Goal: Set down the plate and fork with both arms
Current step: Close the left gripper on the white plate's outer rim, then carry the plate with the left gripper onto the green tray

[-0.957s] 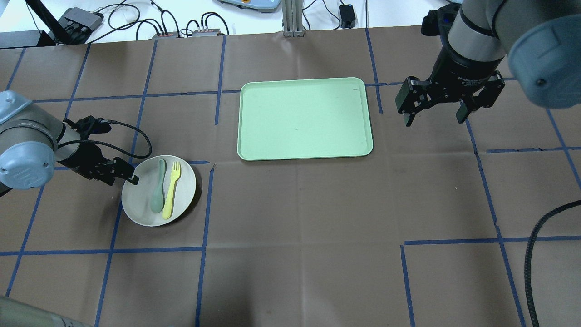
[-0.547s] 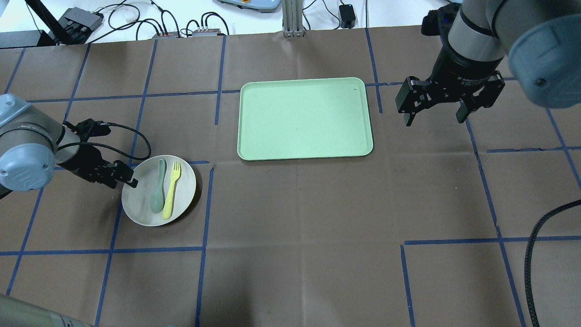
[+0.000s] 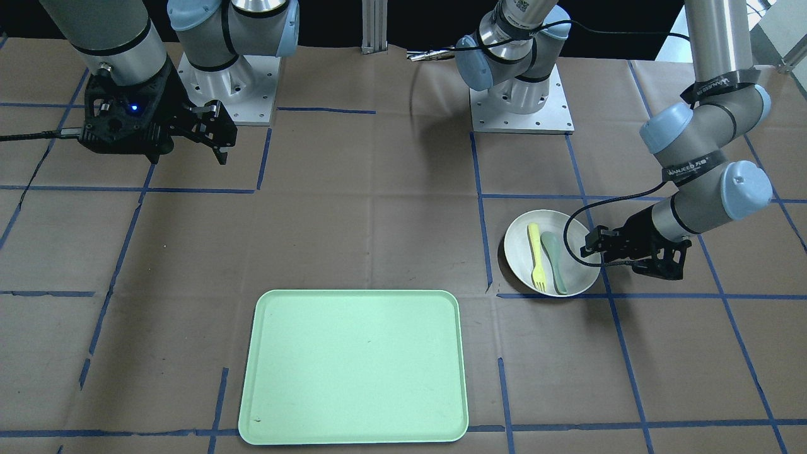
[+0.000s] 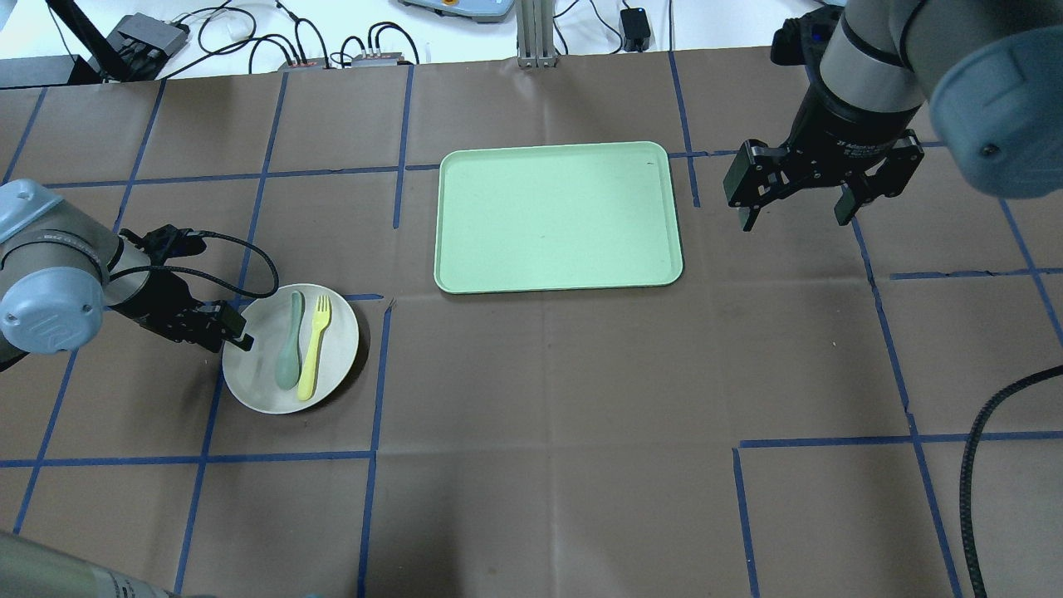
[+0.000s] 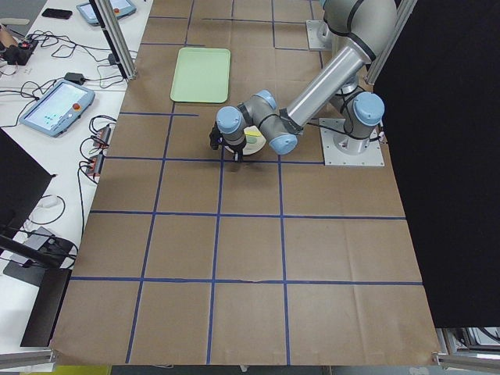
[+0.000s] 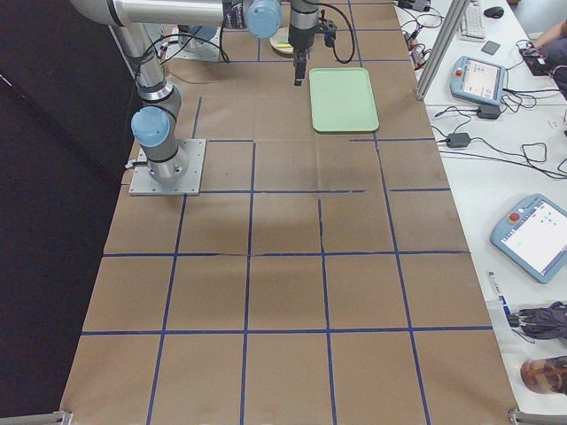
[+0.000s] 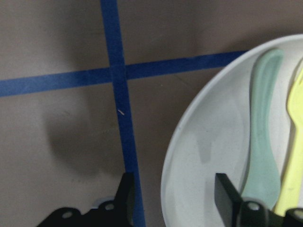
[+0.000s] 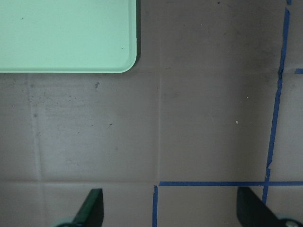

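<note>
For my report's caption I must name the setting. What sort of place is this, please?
Most likely a robotics laboratory test bench. A left arm and a right arm stand on brown paper marked with a blue tape grid, and teach pendants lie on the white side bench.

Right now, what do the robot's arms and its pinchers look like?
The left arm and the right arm are round silver-grey tubes with light-blue caps at the joints. The left gripper and the right gripper are black, each with two flat fingers. A black cable loops by the left wrist. The right gripper's round body carries small white lettering.
</note>
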Controlling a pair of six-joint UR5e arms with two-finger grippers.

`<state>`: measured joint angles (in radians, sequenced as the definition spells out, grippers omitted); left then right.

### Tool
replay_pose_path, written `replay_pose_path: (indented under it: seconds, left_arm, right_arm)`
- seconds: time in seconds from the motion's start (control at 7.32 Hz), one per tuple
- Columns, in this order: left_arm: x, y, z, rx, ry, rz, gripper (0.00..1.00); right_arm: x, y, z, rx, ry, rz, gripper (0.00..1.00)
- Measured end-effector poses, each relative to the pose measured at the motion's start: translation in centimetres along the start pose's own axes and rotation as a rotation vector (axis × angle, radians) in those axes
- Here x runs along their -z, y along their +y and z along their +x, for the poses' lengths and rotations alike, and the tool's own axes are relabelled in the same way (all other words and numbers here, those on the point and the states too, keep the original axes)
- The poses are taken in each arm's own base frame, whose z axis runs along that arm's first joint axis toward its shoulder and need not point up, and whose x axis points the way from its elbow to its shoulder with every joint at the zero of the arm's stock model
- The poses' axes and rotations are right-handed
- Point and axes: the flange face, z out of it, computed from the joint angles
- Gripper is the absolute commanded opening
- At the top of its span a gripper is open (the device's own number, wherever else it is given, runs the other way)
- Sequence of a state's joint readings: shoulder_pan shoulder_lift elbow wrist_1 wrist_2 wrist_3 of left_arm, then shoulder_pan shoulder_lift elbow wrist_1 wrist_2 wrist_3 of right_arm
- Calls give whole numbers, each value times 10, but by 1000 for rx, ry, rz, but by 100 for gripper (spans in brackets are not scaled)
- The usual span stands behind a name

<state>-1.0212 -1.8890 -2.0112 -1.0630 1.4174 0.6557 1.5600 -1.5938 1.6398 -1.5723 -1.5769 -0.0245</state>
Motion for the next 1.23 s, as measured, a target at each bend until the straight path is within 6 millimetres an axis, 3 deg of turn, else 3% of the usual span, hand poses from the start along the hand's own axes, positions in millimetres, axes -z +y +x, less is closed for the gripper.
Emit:
replay_pose_path:
  seconds: [0.27,0.55,1.23]
  left_arm:
    - [-1,1,-4,10,3,-1,11]
    - [0,1,-4,11,3,2,2]
    - [19,-4,11,11,67,87,0]
  right_arm:
    - [0,0,0,0,0,0,100]
    - [0,0,0,0,0,0,100]
    - [0,0,0,0,0,-1,100]
